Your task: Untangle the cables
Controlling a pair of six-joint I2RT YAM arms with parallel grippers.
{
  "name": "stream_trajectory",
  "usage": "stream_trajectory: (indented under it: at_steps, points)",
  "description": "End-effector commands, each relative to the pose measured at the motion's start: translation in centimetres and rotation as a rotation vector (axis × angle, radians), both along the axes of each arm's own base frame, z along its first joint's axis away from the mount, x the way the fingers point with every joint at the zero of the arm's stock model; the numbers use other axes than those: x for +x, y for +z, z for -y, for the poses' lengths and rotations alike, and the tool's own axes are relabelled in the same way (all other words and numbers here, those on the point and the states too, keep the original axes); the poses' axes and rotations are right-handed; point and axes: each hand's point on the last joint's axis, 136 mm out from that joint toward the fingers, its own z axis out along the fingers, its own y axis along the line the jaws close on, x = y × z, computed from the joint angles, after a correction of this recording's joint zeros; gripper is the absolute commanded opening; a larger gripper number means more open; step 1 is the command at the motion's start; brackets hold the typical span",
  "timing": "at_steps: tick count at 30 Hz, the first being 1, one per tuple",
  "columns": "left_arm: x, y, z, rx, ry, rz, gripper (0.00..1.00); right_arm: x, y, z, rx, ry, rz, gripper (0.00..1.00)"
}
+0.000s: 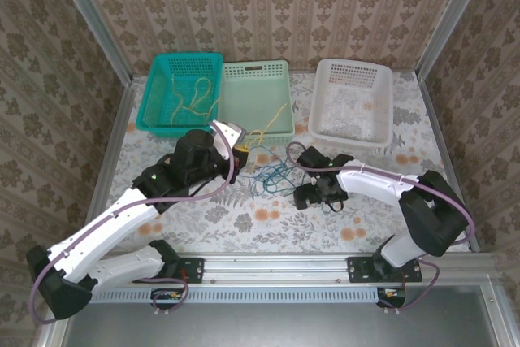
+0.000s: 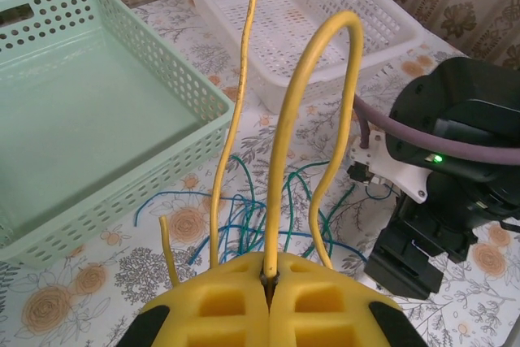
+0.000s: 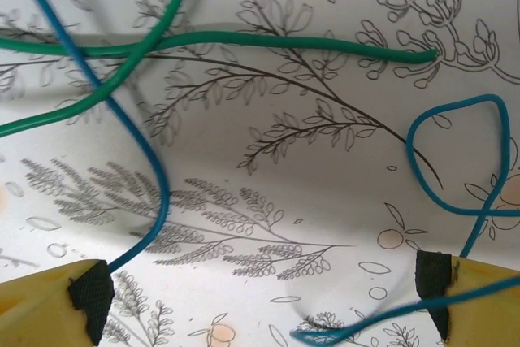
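Room: patterned wallpaper on the walls around a floral-printed counter (image 1: 244,217).
Baskets: a teal basket (image 1: 187,58), a mint basket (image 1: 257,66) and a white basket (image 1: 353,63) stand in a row beyond both end effectors. Yellow strands lie in the teal one.
Left end effector (image 2: 270,278): clenched on a yellow cable (image 2: 284,160), which rises from the pads, arches over and drops back beside them. A second yellow strand stands close by.
Right end effector (image 3: 260,290): released, fingers spread wide just above the counter, nothing clamped.
Tangle (image 1: 272,175): blue and green cables heaped on the counter between the two end effectors, beneath the left one's raised loop.
Under the right end effector: a blue cable (image 3: 154,176) runs past one pad and another blue loop crosses the other. A green cable (image 3: 284,38) ends just ahead of the fingers.
Risk, drag: if the yellow cable is threaded through the heap, lifting it further would probably haul the whole tangle along or tighten it.
Risk, mis-grasp: closing the right end effector here could pinch two blue strands together, or none, since they are thin and lie flat.
Risk, slip: the pinch on the yellow cable is narrow, so a snag could pull it free.
Writing: none readable.
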Motion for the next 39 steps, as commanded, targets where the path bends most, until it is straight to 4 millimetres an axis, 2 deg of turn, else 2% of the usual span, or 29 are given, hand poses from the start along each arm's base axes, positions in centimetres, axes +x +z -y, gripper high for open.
stream_trajectory:
  at_steps: [1,3,5,9,12,14,16,19,23,27,29,32,36,39]
  points:
    - [0.0,-0.3,-0.7,0.000,0.029,-0.016,0.00,-0.1,1.6,-0.6,0.047,0.058,0.073,0.91]
    - [0.0,-0.2,-0.7,-0.004,0.027,-0.015,0.00,-0.7,1.6,0.4,-0.001,0.054,0.057,0.76]
    - [0.0,-0.2,-0.7,-0.004,0.028,-0.012,0.00,-1.2,1.6,1.4,-0.064,0.046,0.030,0.68]
    - [0.0,-0.1,-0.7,-0.005,0.030,-0.010,0.00,-1.8,1.9,2.4,-0.121,0.042,0.005,0.69]
    - [0.0,-0.1,-0.9,-0.007,0.033,-0.010,0.00,-1.7,2.4,2.7,-0.141,0.038,0.006,0.80]
    - [0.0,0.0,-1.0,-0.007,0.038,-0.007,0.00,-1.6,2.7,2.4,-0.130,0.049,0.008,0.82]
    - [0.0,0.1,-1.1,-0.008,0.041,-0.003,0.00,-1.5,3.0,1.5,-0.081,0.066,0.021,0.81]
    - [0.0,0.2,-1.3,-0.010,0.046,-0.001,0.00,-1.2,5.0,-0.7,0.065,0.101,0.096,0.76]
    - [0.2,0.7,-1.3,-0.035,0.064,0.001,0.00,-0.5,9.9,-3.7,0.334,0.139,0.315,0.63]
    - [0.8,0.8,-1.1,-0.101,0.114,-0.022,0.00,-0.3,14.6,-5.7,0.576,0.145,0.496,0.56]
    - [1.0,0.9,-0.6,-0.135,0.119,-0.038,0.00,-0.5,15.8,-6.3,0.599,0.166,0.534,0.58]
    - [1.0,1.1,0.4,-0.162,0.107,-0.044,0.00,0.1,17.1,-7.4,0.617,0.172,0.581,0.73]
    - [0.8,1.4,1.4,-0.205,0.107,-0.043,0.00,1.0,19.2,-10.5,0.794,0.158,0.632,0.76]
    - [0.8,1.6,1.7,-0.251,0.117,-0.047,0.00,1.6,20.1,-11.9,0.844,0.151,0.671,0.76]
